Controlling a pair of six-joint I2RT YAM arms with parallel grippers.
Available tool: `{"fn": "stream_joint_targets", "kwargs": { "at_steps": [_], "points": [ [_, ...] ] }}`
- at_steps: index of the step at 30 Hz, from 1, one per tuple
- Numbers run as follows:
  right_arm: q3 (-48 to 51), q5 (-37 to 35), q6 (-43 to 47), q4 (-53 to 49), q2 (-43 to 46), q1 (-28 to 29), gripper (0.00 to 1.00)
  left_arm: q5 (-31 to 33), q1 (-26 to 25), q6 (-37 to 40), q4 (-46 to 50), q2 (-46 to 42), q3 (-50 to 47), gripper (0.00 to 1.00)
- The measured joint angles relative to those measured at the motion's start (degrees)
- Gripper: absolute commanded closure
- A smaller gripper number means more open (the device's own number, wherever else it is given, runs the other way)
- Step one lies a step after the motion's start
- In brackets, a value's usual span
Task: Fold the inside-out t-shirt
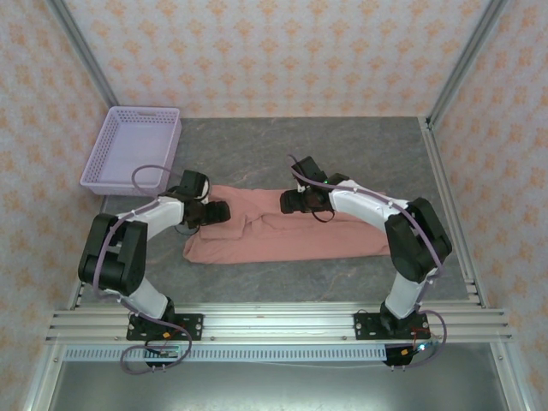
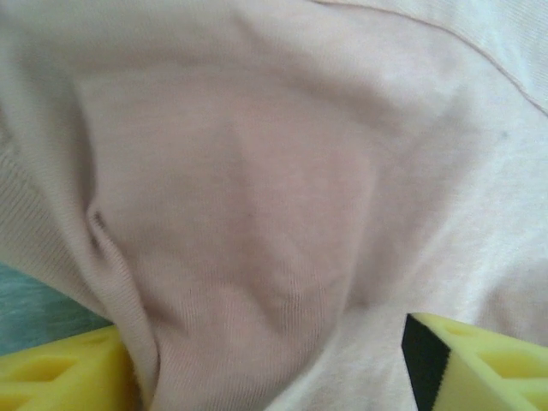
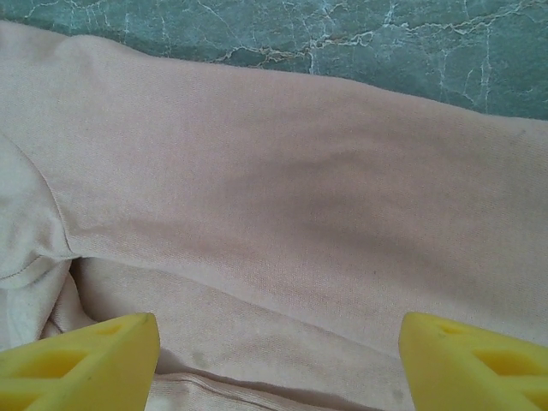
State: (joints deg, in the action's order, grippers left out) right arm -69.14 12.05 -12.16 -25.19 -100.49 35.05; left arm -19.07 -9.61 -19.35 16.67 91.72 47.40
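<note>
The inside-out t-shirt (image 1: 282, 235) lies mid-table (image 1: 342, 154) as a rumpled lengthwise band, so we judge crosswise folds remain. Our left tool (image 2: 265, 347) is down at it and right tool (image 3: 280, 342) hovers above it, jaws apart, gripping nothing.

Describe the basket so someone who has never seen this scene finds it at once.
Start at the grey stone-look table inside the patterned walls and go to its far left corner. The basket sits there. It is the only rigid, lavender, perforated container; the salmon-pink t-shirt lies soft and flat at mid-table.
</note>
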Motion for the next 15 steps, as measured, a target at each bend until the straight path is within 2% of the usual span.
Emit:
{"fn": "stream_joint_targets", "kwargs": {
  "at_steps": [10,12,15],
  "points": [
    [0.57,0.00,-0.50,0.22,0.00,0.00,0.26,-2.58,-2.78,-0.07,-2.60,1.46,-0.20,0.62],
    [0.57,0.00,-0.66,0.22,0.00,0.00,0.27,-2.69,-2.73,-0.17,-2.73,1.57,-0.20,0.72],
    [0.57,0.00,-0.68,0.22,-0.02,0.00,0.27,-3.72,-3.54,-0.24,-3.43,2.34,-0.20,0.92]
  ]
}}
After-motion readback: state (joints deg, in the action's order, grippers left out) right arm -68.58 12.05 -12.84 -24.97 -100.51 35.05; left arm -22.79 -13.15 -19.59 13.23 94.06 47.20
